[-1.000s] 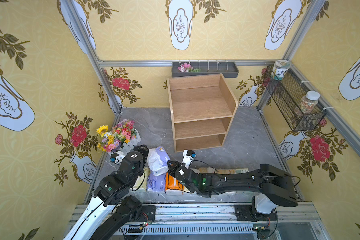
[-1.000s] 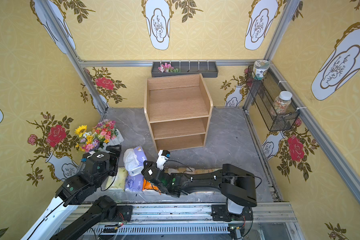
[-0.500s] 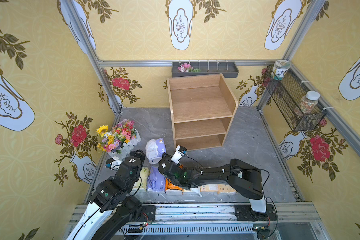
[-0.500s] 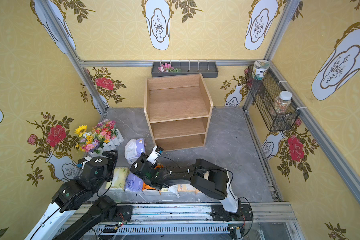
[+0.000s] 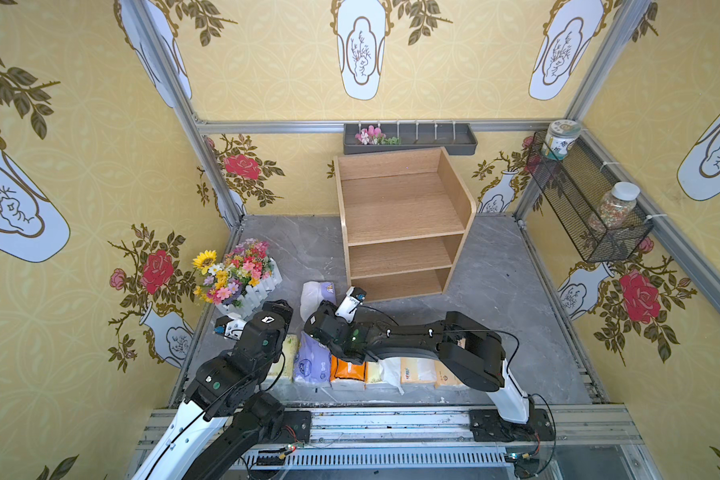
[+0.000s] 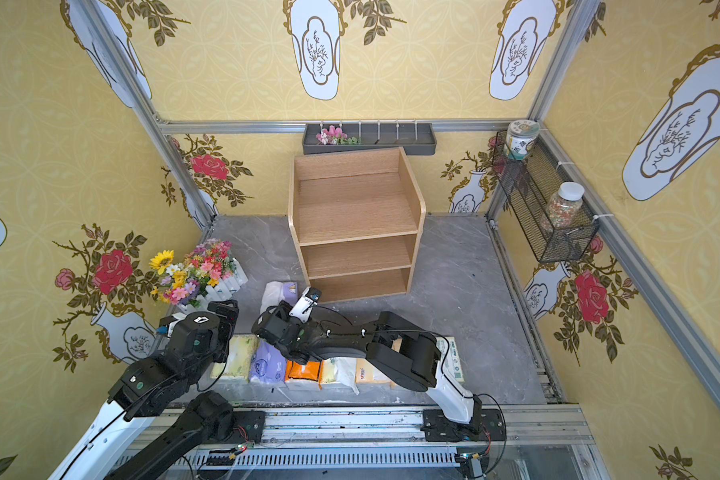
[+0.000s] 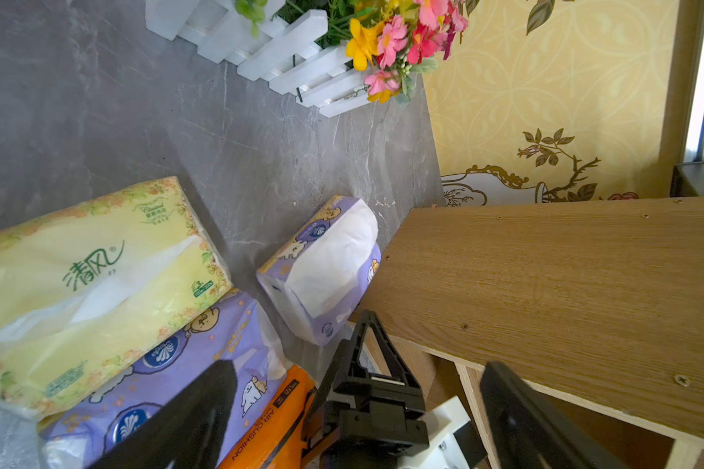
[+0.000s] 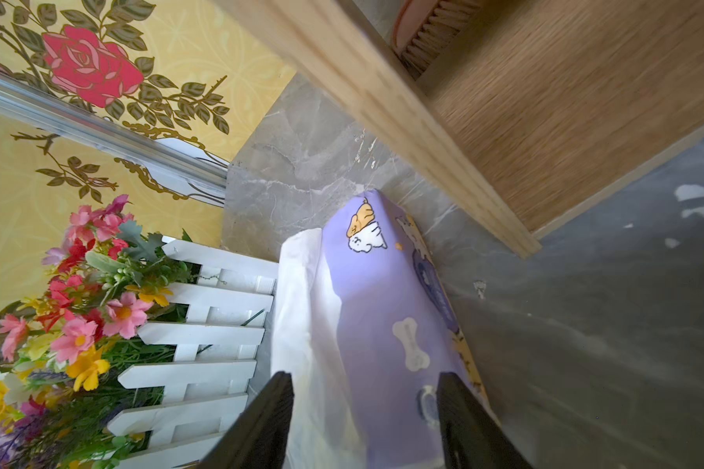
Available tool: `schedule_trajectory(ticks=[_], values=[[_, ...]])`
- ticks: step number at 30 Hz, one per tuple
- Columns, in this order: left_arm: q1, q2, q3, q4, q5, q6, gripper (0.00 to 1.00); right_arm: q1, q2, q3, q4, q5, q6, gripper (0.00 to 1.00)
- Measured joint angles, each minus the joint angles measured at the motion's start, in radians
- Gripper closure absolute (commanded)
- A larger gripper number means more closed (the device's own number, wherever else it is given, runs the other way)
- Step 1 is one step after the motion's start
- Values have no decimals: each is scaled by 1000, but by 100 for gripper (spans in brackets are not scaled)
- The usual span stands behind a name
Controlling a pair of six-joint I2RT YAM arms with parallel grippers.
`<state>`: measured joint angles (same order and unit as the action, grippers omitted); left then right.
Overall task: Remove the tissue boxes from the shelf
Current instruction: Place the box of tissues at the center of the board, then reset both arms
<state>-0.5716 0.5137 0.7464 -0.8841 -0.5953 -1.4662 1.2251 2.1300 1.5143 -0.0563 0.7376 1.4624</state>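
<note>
The wooden shelf (image 5: pixel 400 216) (image 6: pixel 354 208) stands at the back with all three tiers bare. One lavender tissue pack (image 5: pixel 316 291) (image 6: pixel 277 291) (image 7: pixel 330 264) (image 8: pixel 383 304) rests on the floor by the shelf's front left corner. My right gripper (image 5: pixel 313 312) (image 6: pixel 269 313) (image 8: pixel 362 377) is open, its fingers apart on either side of that pack's near end. Along the front edge lie a yellow pack (image 6: pixel 235 359) (image 7: pixel 90 276), a second lavender pack (image 5: pixel 312 361), an orange pack (image 5: pixel 346 370) and cream packs (image 5: pixel 416 370). My left gripper (image 5: pixel 276 309) (image 7: pixel 362 426) hangs open over the row's left end, holding nothing.
A white-fenced flower pot (image 5: pixel 242 274) (image 8: pixel 204 325) stands just left of the lavender pack. A dark grey tray (image 5: pixel 408 135) hangs on the back wall. A black wire basket (image 5: pixel 587 208) with jars is on the right wall. My right arm (image 5: pixel 412 336) lies across the row of packs.
My right gripper carried the lavender pack back toward the shelf's front left corner, then its jaws opened. My left arm drew back a little toward the front left.
</note>
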Motion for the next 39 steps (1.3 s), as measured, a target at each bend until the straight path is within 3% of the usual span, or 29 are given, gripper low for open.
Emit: schedule_trajectory(ticks=[6,16,20,23,28,34,39], values=[[0,22,10,1,-12,19,0,39,-113,-21,-86,3,-77,31],[5,79,23,102,-79,139,0,60,-428,-240,-170,-130,-375,32],[62,111,20,171,-88,225,0,105,-536,-297,-288,-125,-441,32],[154,131,6,234,-51,296,0,99,-602,-319,-422,-81,-420,31],[286,167,5,323,53,400,0,10,-766,-472,-558,-20,-328,30],[362,222,24,405,129,537,0,-129,-915,-583,-739,57,-172,15],[381,254,11,489,149,652,0,-351,-1012,-604,-803,99,-201,8]])
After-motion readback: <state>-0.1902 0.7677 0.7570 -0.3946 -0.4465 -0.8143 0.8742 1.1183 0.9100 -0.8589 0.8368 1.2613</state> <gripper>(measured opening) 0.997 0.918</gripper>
